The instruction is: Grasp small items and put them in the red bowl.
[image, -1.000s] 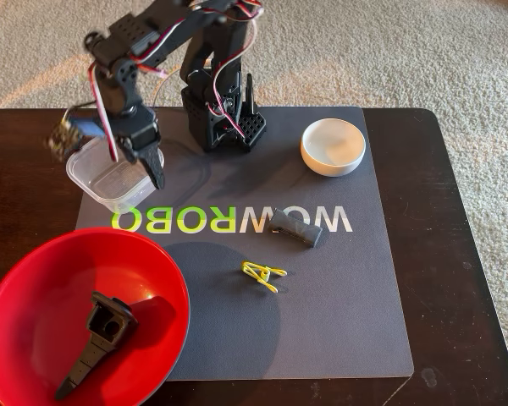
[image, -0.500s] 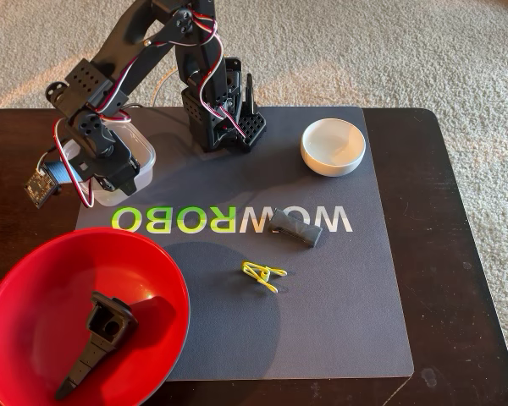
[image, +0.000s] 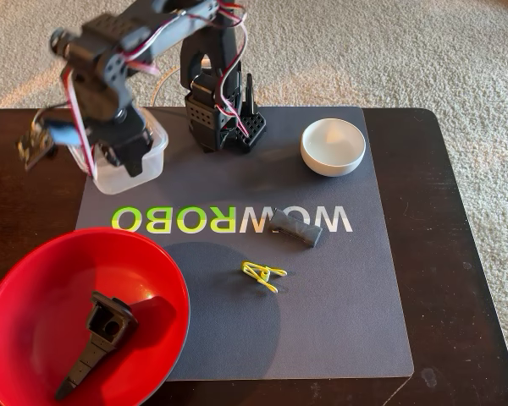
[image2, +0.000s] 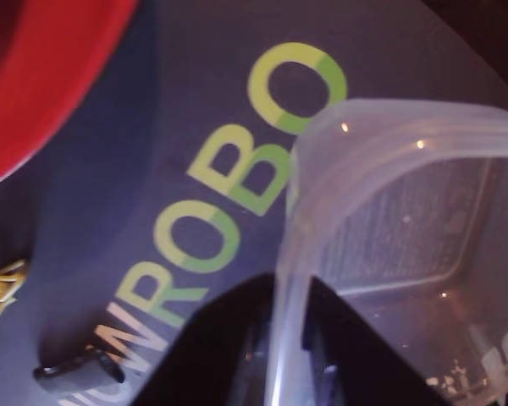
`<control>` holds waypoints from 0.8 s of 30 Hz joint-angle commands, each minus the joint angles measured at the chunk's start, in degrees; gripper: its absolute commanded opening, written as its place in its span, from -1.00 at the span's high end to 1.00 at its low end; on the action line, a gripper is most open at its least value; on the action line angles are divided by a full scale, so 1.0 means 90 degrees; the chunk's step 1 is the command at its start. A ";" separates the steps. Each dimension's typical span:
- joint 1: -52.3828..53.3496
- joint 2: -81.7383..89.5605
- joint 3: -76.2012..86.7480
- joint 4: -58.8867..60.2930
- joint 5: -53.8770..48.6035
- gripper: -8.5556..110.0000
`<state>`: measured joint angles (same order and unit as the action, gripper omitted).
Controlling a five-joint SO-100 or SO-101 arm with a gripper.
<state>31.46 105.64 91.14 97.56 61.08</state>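
Dark wood table (image: 457,169) under a smooth grey mat (image: 339,304); the claw (image2: 289,338) pinches the thin wall of the clear square tub (image: 144,156), up beyond the glossy round red bowl (image: 34,288).

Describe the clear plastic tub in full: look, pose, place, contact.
The clear square plastic tub is translucent, thin-walled, with rounded corners and a thickened rim, and looks empty. In the fixed view it sits at the mat's far left corner, mostly hidden by the arm, tilted rather than flat. In the wrist view the gripper is shut on one wall, a finger on each side. It is well clear of the red bowl.
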 commanded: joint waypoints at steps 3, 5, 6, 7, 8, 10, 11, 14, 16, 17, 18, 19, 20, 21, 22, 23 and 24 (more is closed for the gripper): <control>-0.1074 0.0264 -0.1279 0.0000 -0.0996 0.86; -0.1455 -0.0527 -0.2422 0.0029 -0.1514 0.86; -0.1602 -0.1006 -0.3057 0.0039 -0.1719 0.86; -0.1709 -0.1523 -0.3721 0.0039 -0.1895 0.86; -0.1777 -0.2041 -0.4336 0.0039 -0.2041 0.86; -0.1836 -0.3037 -0.5469 0.0039 -0.2256 0.86; -0.1836 -0.3496 -0.5986 0.0039 -0.2363 0.86; -0.1719 -0.4678 -0.7217 0.0039 -0.2705 0.86; -0.1504 -0.5488 -0.7920 0.0029 -0.3037 0.86; -0.1377 -0.5869 -0.8223 0.0020 -0.3184 0.86; -0.1270 -0.6221 -0.8486 0.0020 -0.3301 0.86; -0.1191 -0.6504 -0.8691 0.0020 -0.3350 0.86; -0.1113 -0.6797 -0.8975 0.0010 -0.3369 0.86; -0.1045 -0.7139 -0.9375 0.0000 -0.3350 0.86; -0.0996 -0.7480 -0.9795 -0.0020 -0.3301 0.86; -0.0967 -0.7881 -1.0303 -0.0020 -0.3174 0.86; -0.0967 -0.8203 -1.0684 -0.0020 -0.3047 0.86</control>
<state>21.97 37.88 5.54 97.56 31.90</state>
